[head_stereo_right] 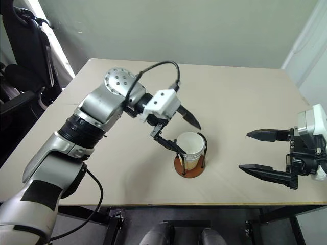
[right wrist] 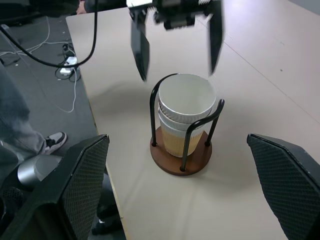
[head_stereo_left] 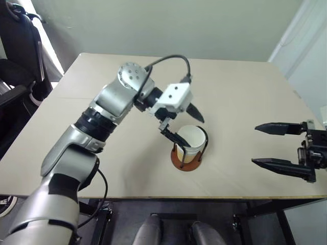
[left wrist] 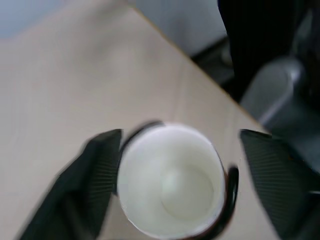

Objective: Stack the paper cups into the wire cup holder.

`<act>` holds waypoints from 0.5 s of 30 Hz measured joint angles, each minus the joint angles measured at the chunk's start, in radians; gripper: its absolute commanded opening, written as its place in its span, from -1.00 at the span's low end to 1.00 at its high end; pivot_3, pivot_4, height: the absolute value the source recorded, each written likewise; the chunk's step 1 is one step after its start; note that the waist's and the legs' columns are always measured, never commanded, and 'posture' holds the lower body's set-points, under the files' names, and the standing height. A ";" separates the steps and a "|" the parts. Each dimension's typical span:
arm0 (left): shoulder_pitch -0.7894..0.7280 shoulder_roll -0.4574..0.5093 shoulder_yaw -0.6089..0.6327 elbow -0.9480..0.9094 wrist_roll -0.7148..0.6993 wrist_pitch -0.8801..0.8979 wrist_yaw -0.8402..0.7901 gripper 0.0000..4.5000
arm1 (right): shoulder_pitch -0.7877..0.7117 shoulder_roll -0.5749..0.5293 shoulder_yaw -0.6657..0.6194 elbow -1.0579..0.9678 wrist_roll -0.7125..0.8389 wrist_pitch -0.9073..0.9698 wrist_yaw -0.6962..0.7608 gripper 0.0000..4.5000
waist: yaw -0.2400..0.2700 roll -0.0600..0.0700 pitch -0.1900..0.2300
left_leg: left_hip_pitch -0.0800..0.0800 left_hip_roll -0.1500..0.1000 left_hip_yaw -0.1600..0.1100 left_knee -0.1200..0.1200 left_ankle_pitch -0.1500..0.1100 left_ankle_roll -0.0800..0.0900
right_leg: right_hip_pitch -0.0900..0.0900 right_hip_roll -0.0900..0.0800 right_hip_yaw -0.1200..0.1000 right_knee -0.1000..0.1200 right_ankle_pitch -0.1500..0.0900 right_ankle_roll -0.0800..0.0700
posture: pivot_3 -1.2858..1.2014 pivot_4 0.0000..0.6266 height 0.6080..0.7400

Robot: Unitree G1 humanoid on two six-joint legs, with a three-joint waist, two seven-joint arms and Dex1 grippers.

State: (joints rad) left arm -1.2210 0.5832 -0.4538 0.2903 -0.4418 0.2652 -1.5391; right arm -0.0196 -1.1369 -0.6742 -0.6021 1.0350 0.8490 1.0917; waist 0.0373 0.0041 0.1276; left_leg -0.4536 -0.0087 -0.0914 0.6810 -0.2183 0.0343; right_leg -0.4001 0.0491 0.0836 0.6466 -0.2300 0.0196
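Two rims at least show in the nested paper cups (right wrist: pixel 186 112) from the right wrist view, one white lip just under another; how many cups sit below them cannot be told, since the black wire loops and the upper cup's wall cover the rest. The stack is white inside and pale yellow-orange low on its outer wall. It stands upright in the wire cup holder (right wrist: pixel 181 159), whose reddish-brown disc rests on the beige table (head_stereo_left: pixel 245 92) near its front edge. The left gripper (head_stereo_left: pixel 185 123) hangs just above the top rim, its fingers spread wide on either side, gripping nothing. The right gripper (head_stereo_right: pixel 261 151) waits well apart, its fingers likewise parted and empty.
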 measured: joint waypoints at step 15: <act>0.643 0.271 0.503 -0.167 -0.032 0.282 0.386 0.99 | 0.022 -0.013 0.142 0.219 -0.235 -0.070 0.026 1.00 | -0.012 0.005 -0.002 | 0.003 0.000 0.000 -0.001 0.003 -0.001 | 0.000 0.000 0.000 -0.001 0.000 -0.001 | 0.03 -0.52 1.00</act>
State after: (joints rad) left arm -0.5782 0.8543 0.0494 0.1236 -0.4740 0.5475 -1.1527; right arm 0.0023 -1.1496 -0.5321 -0.3828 0.7995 0.7789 1.1180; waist 0.0257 0.0091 0.1258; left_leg -0.4506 -0.0086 -0.0911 0.6801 -0.2157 0.0332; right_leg -0.3999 0.0492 0.0837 0.6459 -0.2303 0.0184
